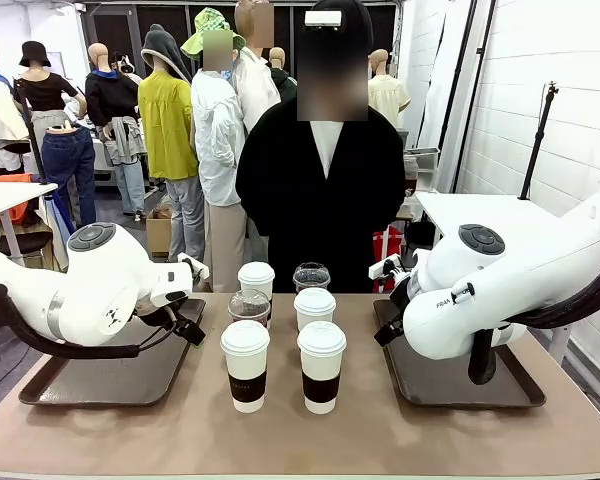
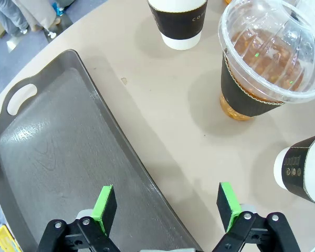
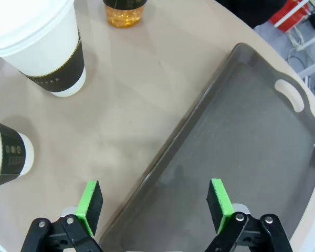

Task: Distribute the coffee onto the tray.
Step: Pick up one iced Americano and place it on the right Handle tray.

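Currently six coffee cups stand clustered mid-way along the table, between the left tray and right tray, none on either; the left claw hangs wide open and empty over its tray's inner rim; the right claw likewise gapes empty above the right tray's edge.

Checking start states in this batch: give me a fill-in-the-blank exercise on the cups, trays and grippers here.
1. The coffee cups standing between the trays number ____.
2. ____ of them are clear plastic with domed lids.
3. The left tray and the right tray each carry ____ cups.
4. The left gripper and the right gripper both have their jaws ____.
Missing words: six; two; no; open.
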You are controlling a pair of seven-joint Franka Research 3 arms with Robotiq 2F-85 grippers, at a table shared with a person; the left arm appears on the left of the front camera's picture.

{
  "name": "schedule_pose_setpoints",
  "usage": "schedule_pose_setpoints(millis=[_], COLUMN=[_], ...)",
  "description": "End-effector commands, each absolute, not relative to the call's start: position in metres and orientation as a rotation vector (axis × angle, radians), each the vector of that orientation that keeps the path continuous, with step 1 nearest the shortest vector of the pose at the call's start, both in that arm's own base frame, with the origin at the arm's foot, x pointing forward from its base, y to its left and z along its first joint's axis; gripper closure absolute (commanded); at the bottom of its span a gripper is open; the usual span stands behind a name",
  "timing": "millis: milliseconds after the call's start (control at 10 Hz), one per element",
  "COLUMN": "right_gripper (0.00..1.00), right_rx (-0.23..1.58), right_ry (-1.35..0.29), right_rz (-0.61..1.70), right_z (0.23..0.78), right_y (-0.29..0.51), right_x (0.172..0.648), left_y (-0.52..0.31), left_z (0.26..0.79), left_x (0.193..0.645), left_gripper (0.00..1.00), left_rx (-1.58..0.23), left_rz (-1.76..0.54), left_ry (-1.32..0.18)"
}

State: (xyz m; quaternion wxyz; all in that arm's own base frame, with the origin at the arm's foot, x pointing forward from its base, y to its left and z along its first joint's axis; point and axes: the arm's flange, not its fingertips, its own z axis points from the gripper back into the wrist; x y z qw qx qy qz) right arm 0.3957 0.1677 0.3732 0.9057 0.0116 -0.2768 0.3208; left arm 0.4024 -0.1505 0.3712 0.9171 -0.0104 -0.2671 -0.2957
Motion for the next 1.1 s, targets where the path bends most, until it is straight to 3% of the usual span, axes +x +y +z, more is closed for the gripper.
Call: schedule_pose_setpoints(millis=[0,300,1000], right_gripper=[0.0,0.0,0.0], right_rx=[0.024,0.024,0.141], right_ry=[-0.572,-0.572,-0.64], right_rz=[0.662,0.662,0.709], right_z=[0.373,0.373,0.473], right_y=[0.168,0.168,0.15], right_x=[0.396,0.396,0.36], left_y=[-0.15,-0.15,-0.142], left_z=[0.371,0.371,0.477], left_x=[0.403,0.402,0.368], left_gripper=[0.0,0.0,0.0], left_rx=[-0.021,-0.021,0.022], left_rz=[-0.607,-0.608,-0.614], left_ry=[-0.55,-0.549,-0.584])
